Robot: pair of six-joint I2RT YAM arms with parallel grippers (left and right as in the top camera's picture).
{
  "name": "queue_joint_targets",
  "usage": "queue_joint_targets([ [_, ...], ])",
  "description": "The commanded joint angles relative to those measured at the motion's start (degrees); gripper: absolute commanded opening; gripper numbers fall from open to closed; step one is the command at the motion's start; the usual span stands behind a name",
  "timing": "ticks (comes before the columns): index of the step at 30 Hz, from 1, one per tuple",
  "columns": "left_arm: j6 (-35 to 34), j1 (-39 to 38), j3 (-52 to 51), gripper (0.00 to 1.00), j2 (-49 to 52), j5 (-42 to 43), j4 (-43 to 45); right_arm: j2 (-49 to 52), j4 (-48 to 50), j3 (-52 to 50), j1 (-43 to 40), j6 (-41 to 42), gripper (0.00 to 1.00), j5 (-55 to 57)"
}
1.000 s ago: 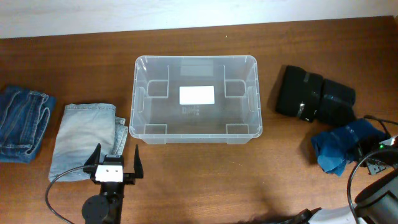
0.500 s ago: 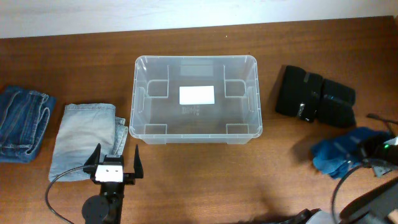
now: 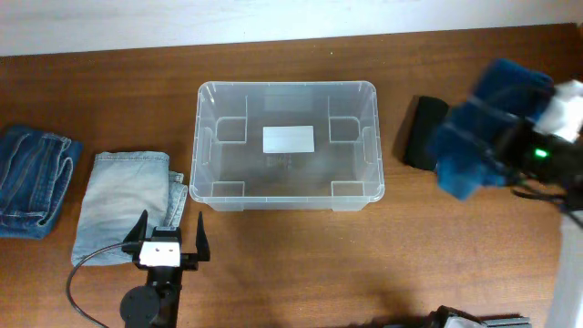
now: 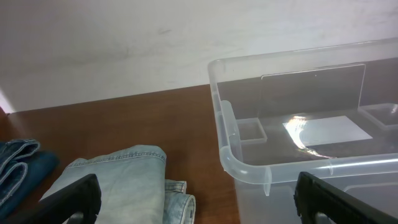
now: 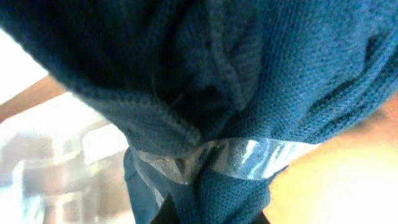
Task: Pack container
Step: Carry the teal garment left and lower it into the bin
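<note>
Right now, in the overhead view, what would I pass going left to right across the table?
dark blue jeans → light blue jeans → clear container → black bundle → blue knitted garment

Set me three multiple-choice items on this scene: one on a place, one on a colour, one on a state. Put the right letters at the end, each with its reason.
1. Relative to the container, the folded light denim lies:
A. inside it
B. outside it, between it and the dark jeans
C. under it

2. The knit garment held in the air is:
A. blue
B. red
C. yellow

3. The left gripper is:
A. shut on the denim
B. open and empty
C. shut on the container's rim

Answers:
1 B: the overhead view shows the denim lying between the bin and the dark jeans.
2 A: the overhead and right wrist views both show blue knit.
3 B: its fingers stand spread with nothing between them.
</note>
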Motion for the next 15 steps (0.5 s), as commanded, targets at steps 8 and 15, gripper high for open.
queue_joint_targets([
  [8, 0.9, 0.2, -0.4, 0.99, -0.5, 0.4, 0.0, 5.8, 14.4, 1.9, 28.2, 8.5, 0.04, -1.1],
  [15, 0.9, 0.2, -0.4, 0.99, -0.5, 0.4, 0.0, 17.0, 25.5, 1.9, 40.1, 16.8, 0.04, 1.0],
])
